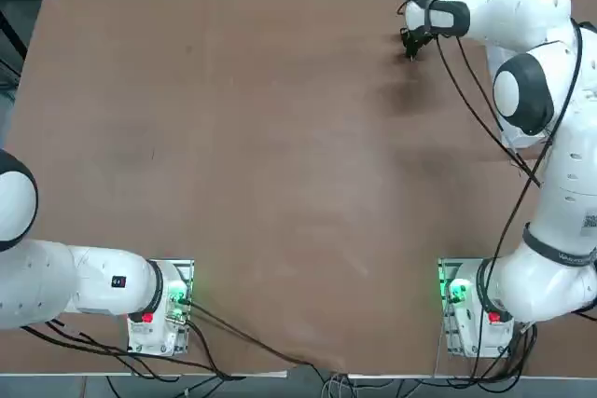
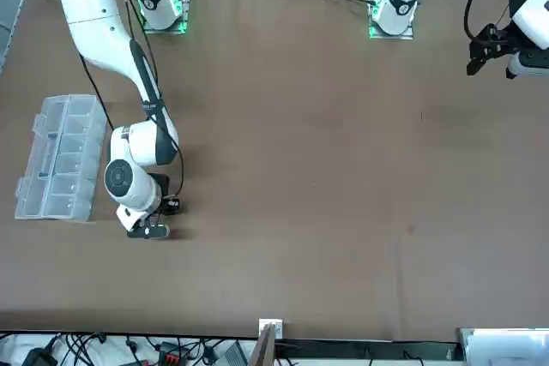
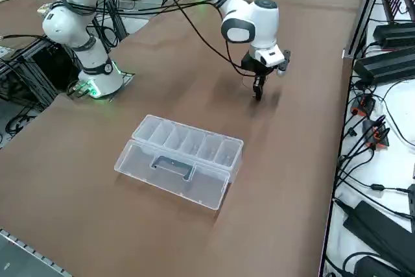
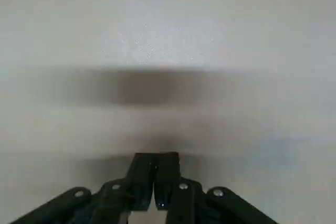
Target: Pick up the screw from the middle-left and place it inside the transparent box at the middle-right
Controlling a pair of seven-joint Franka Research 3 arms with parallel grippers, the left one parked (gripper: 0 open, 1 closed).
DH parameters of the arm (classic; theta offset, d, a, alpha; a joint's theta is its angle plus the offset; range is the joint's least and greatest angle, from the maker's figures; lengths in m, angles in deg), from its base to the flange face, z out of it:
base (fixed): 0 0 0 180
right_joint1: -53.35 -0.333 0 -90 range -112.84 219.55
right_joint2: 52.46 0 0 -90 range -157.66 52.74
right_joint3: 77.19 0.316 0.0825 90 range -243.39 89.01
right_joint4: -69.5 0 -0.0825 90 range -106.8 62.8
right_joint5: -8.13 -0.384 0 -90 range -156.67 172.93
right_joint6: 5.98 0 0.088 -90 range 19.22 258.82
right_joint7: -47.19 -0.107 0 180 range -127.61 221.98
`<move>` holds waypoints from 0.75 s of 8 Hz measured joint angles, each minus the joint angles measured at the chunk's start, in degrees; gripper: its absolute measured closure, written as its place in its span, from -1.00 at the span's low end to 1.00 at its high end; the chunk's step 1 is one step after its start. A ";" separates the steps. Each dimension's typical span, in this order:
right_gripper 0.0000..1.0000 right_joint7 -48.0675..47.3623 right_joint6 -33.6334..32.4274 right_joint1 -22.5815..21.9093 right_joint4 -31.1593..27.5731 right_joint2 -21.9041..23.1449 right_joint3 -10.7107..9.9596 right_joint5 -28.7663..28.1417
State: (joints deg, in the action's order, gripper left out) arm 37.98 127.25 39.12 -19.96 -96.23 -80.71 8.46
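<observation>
My right gripper (image 1: 410, 51) is down at the brown table near its far right part, with the fingertips at or just above the surface (image 3: 257, 95). In the wrist view the two black fingers (image 4: 143, 169) are slightly apart, so the gripper (image 4: 155, 159) is most likely closed on a small thing, perhaps the screw, though it is hard to see between them. The screw is hidden in every view. The transparent box (image 3: 183, 157) lies open on the table between the gripper and the arm's base side edge, its row of small compartments (image 2: 62, 153) beside its flat lid. In the front view the gripper (image 2: 156, 230) is a short way from the box.
The right arm's black cables (image 3: 194, 30) hang over the table behind the gripper. Power supplies and loose cables (image 3: 382, 56) line the shelf past the table's far edge. The base mounts (image 1: 457, 309) sit at the near edge.
</observation>
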 joint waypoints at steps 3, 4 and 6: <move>0.88 0.00 -0.09 0.21 0.09 0.12 -0.41 0.02; 0.88 0.01 -0.75 0.60 0.25 0.71 -0.68 0.04; 0.88 0.79 -5.76 2.30 0.61 4.59 -1.12 0.09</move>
State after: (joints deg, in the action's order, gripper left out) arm 38.77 121.49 41.42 -19.35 -91.64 -81.83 8.56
